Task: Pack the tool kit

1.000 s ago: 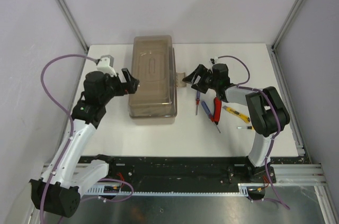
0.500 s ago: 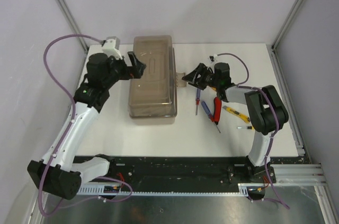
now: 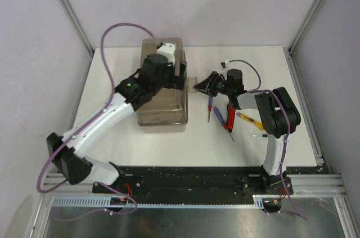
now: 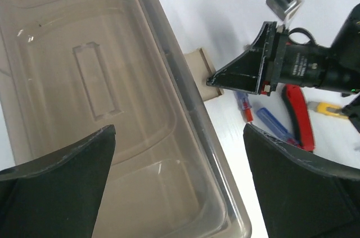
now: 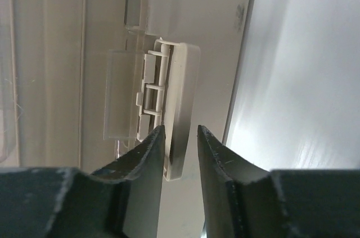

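While the left pincer hangs spread to its full width above the smoky lid of the beige toolbox, its two fingers well apart and touching nothing, the right pincer sits at the box's right side with its jaws narrowed around the beige latch. The latch tab sticks out from the right-hand long side of the toolbox. In the right wrist view its end lies between the two black fingertips: one finger rests against the tab and a thin strip of light shows beside the other, so it cannot be told whether the hold is firm. The toolbox stands with its lid down on the white table, left of centre and toward the far edge, its long sides running away from the arms. To its right, nearer the arms than the right pincer in the top view, the loose tools lie on the table: a blue-and-red screwdriver, a blue-handled screwdriver, red-handled pliers, a yellow cutter and a small screwdriver, all apart from the box.
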Controlling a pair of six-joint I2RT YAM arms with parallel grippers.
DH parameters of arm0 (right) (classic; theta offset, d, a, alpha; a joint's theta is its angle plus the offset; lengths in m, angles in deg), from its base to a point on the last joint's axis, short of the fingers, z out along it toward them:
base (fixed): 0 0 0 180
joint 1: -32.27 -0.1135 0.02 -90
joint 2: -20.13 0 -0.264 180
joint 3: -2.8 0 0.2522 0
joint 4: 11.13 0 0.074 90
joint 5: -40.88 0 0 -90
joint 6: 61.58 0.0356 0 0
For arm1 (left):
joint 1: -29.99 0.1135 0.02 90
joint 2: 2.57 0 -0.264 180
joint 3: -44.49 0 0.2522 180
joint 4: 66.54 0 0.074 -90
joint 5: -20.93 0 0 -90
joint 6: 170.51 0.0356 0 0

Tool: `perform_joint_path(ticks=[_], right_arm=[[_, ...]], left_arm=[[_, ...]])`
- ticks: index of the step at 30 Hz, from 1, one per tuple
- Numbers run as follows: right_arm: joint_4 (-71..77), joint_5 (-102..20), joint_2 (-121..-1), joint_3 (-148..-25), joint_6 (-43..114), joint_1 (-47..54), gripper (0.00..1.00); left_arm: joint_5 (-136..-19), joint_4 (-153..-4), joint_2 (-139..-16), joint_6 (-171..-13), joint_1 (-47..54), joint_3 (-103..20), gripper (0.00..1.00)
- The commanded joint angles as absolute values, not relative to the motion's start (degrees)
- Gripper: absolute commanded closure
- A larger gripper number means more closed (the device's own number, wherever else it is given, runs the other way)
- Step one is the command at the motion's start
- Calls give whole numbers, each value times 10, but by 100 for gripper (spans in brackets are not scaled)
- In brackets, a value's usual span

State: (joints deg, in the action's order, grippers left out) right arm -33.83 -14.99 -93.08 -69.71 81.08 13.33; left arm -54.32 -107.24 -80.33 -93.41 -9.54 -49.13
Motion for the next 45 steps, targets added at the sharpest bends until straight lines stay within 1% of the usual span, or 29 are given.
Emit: perform_joint_path(ticks=[1, 8, 14, 20, 27, 28, 31, 36, 38, 40, 45], right_arm=[[-399, -128, -948, -711, 826, 137, 67], [-406, -126, -955, -710, 825, 137, 72], [-409, -126, -960, -710, 826, 144, 73], [-420, -123, -970, -710, 831, 149, 74], [-423, -119, -979, -710, 834, 148, 74], [-423, -118, -980, -711, 836, 148, 75], [-420, -118, -981, -710, 835, 149, 75], [-413, -119, -979, -710, 834, 152, 76], [-411, -119, -980, -710, 835, 153, 76], [-410, -119, -981, -710, 835, 155, 76], [-412, -118, -981, -710, 837, 159, 76]], left_arm=[[-395, -1153, -866, -948, -143, -576, 1], [-323, -1288, -994, -992, -181, -712, 1], [-302, -1356, -1075, -1012, -192, -791, 1], [-267, -1413, -1123, -1025, -191, -838, 0], [-251, -1432, -1144, -1031, -182, -838, 2], [-253, -1432, -1145, -1030, -180, -837, 4], [-259, -1431, -1145, -1028, -172, -836, 16], [-274, -1431, -1128, -1033, -148, -831, 43], [-286, -1431, -1115, -1035, -135, -828, 52], [-295, -1430, -1102, -1037, -123, -824, 58], [-313, -1429, -1081, -1039, -97, -809, 63]])
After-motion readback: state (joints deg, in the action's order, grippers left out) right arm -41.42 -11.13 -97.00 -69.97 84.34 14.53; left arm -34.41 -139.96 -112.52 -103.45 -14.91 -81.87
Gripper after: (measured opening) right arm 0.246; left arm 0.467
